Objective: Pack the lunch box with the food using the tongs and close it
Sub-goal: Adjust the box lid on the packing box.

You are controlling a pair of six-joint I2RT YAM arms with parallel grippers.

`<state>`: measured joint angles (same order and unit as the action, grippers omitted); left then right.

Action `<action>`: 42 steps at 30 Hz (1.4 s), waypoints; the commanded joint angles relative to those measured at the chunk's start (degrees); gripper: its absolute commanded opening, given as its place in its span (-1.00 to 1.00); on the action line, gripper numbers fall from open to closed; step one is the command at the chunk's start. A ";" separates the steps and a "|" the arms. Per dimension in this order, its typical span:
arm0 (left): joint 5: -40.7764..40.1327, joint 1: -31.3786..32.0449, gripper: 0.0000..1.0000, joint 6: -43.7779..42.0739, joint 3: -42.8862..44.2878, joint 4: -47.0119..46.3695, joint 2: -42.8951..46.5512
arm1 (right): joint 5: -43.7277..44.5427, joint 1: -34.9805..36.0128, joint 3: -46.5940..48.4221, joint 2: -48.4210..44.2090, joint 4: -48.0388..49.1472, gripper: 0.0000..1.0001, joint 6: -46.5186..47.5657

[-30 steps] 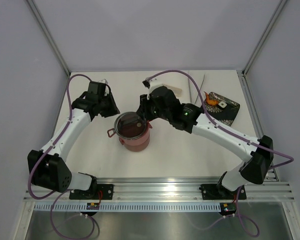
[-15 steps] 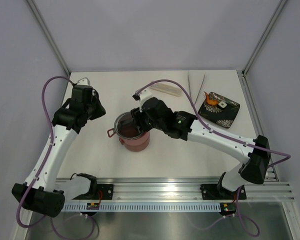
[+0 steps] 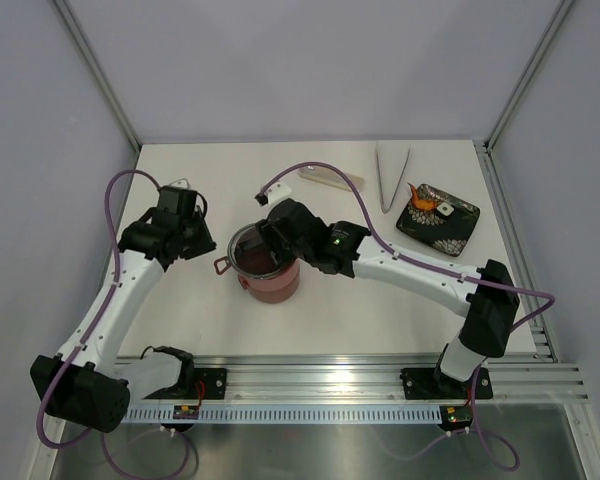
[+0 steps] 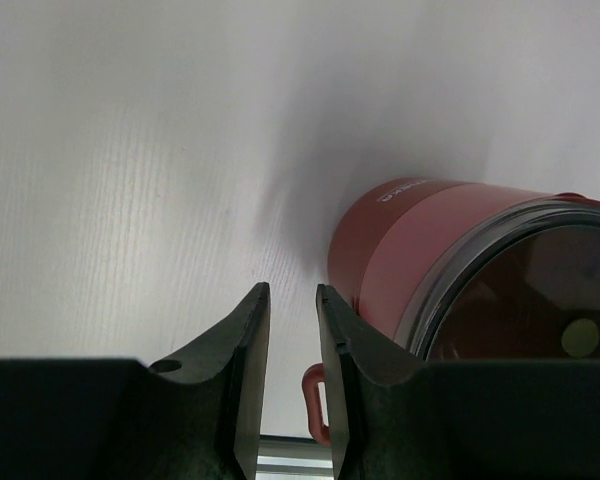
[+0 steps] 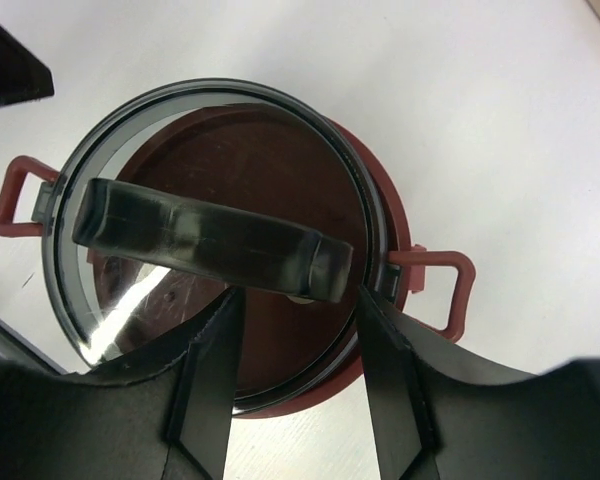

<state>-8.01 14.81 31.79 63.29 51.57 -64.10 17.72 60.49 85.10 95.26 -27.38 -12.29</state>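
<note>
Top external view: lunch box (image 3: 268,272), stacked and lidded, at frame centre on desk (image 3: 180,320). Right hand (image 3: 270,235) above it, fingers apart just short of lid handle (image 5: 210,240). Left hand (image 3: 195,238) just left of box, fingers narrowly apart, empty. Tongs (image 3: 390,175) upper right; food (image 3: 425,203) beside them on black tray (image 3: 460,225).

The left arm reaches forward with its elbow bent, left gripper (image 4: 291,300) pointing right, jaws parted by a narrow gap, empty. The right arm stretches leftward, right gripper (image 5: 300,305) angled down, jaws spread wide, seemingly gripping nothing
</note>
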 commanded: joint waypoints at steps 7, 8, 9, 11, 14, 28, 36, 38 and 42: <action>4.84 1.01 -0.43 1.43 -1.85 -3.23 0.90 | 8.20 0.33 4.28 1.86 -0.66 0.07 0.17; 5.54 1.10 -0.43 1.52 -2.11 -3.75 0.73 | 8.65 0.42 4.28 1.86 -0.92 0.07 -0.18; 5.81 1.19 -0.44 1.61 -2.20 -3.85 0.64 | 8.83 0.33 4.37 1.86 -0.92 0.07 -0.10; 6.60 1.36 -0.44 1.78 -2.55 -4.11 0.20 | 9.18 0.33 4.72 1.86 -1.62 0.07 -0.36; 6.87 1.45 -0.44 1.70 -2.55 -4.55 0.20 | 8.83 0.33 4.46 1.42 -1.98 0.06 -0.54; 9.68 1.72 -0.44 1.70 -2.55 -6.57 -1.65 | 6.11 1.56 2.00 -4.38 -0.49 0.03 -1.68; 10.73 2.86 -0.44 2.05 -2.03 -7.54 -3.14 | 5.58 2.00 2.53 -5.35 0.83 0.04 -1.50; 10.65 3.03 -0.45 2.05 -1.85 -7.45 -3.32 | 5.75 2.09 3.31 -4.56 0.66 0.05 -1.24; 10.21 3.12 -0.45 2.05 -1.50 -7.28 -3.40 | 6.45 2.00 5.86 -1.58 -0.66 0.07 -0.28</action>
<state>1.28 17.61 33.34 60.60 46.57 -67.44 23.03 61.93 87.42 92.07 -28.64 -13.23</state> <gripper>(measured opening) 0.277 0.528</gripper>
